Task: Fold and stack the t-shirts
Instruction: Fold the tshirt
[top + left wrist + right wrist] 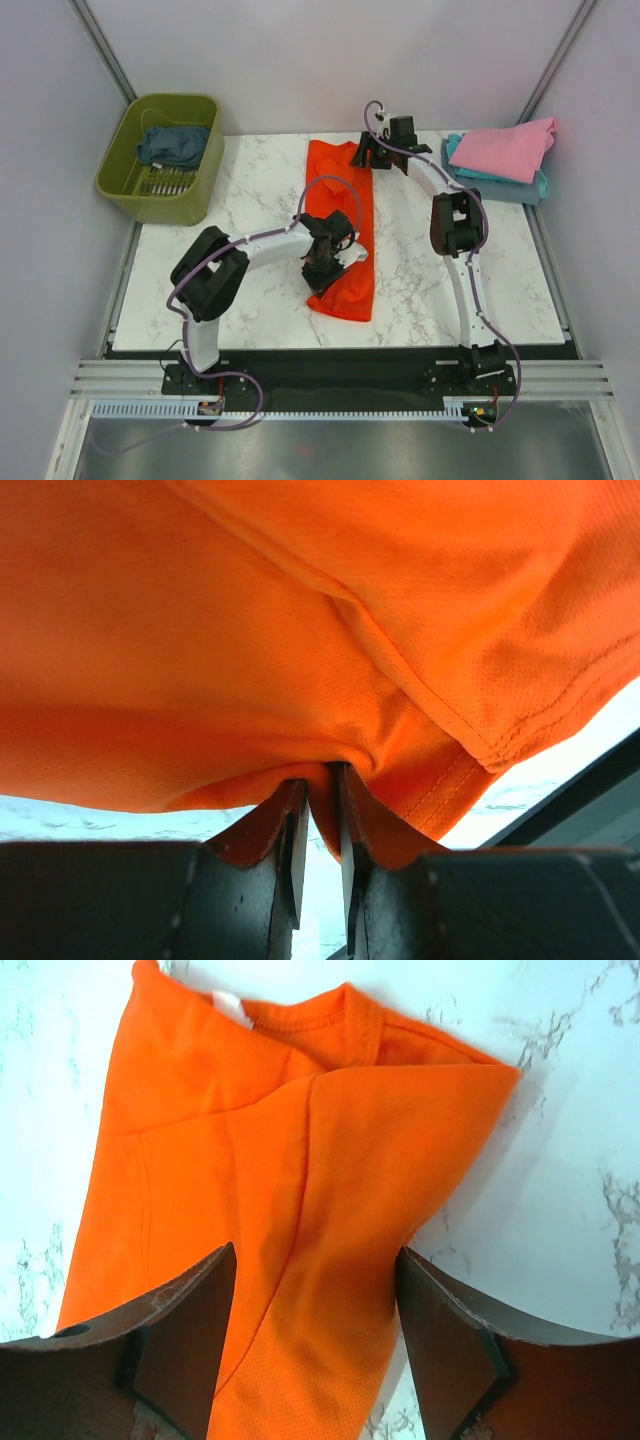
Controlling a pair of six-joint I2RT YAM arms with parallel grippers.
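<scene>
The orange-red t-shirt (343, 215) lies as a long narrow strip down the middle of the marble table. My left gripper (322, 272) is shut on a fold of its near end (330, 800). My right gripper (366, 150) is open over the far collar end (300, 1190), its fingers (180, 1330) straddling the cloth. The pink shirt (510, 148) lies folded on the light teal shirt (540, 186) at the back right. The dark slate-blue shirt (175, 145) lies in the basket.
The olive-green plastic basket (118, 172) stands at the back left corner, partly off the table. Grey walls close in the left, back and right sides. The table's front edge (340, 348) runs just ahead of the arm bases.
</scene>
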